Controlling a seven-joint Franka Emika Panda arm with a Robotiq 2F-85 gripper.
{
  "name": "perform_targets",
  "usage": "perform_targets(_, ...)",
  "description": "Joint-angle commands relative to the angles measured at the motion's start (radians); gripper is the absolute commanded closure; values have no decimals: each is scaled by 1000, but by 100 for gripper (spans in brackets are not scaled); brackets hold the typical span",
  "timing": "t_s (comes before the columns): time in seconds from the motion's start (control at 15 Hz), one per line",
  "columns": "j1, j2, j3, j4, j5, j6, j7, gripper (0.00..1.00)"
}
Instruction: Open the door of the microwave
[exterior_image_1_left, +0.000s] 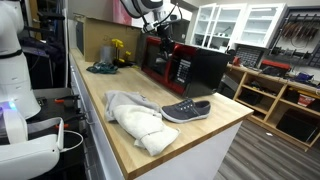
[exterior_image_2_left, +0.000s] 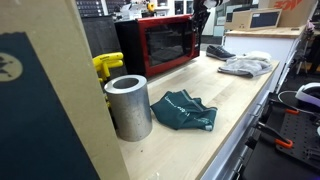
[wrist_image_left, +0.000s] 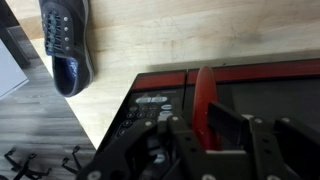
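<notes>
- Fingers (wrist_image_left: 176, 125) of my gripper (wrist_image_left: 208, 128) stand apart, closed on nothing. The wrist view shows a red strip (wrist_image_left: 203, 98) rising between them.
- I take that strip for the handle of the door (exterior_image_2_left: 162, 42), because the control panel (wrist_image_left: 150, 105) lies just beside it. I hang here since this is the side that swings. I cannot tell whether either pad touches it.
- The microwave (exterior_image_1_left: 195, 68) sits about midway along the bench. In an exterior view its door looks flush with the front, so I judge the opening not yet begun.
- Bare wood runs before the door out to the bench edge, which I judge leaves room for the panel to sweep.
- The shoe (exterior_image_1_left: 187, 110) lies near the bench's near corner, close to that edge, well apart from the door. The pale cloth (exterior_image_1_left: 135, 122) lies beside it.
- The teal cloth (exterior_image_2_left: 183, 110) and metal cylinder (exterior_image_2_left: 128, 105) sit toward the opposite end of the bench, off the door's path.
- My wrist stands above the microwave's top front edge, so the pull would run outward, toward the bench edge.
</notes>
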Motion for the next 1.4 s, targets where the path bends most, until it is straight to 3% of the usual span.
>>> perform_targets(0.0,-2,-8,-3,27,41,13,-63,34)
perform_targets(0.13,-5,-19,-1,16,56,28,-103,19)
perform_targets(0.27,-1,-33,11,18,145,38,-188,4)
perform_targets(0.4,8,-37,21,27,170,54,-223,0)
perform_targets(0.67,16,-13,25,45,105,67,-204,0)
perform_targets(0.73,15,-11,23,44,90,64,-200,7)
perform_targets(0.8,16,-9,22,42,63,62,-193,26)
perform_targets(1.33,11,-8,11,46,-39,62,-181,86)
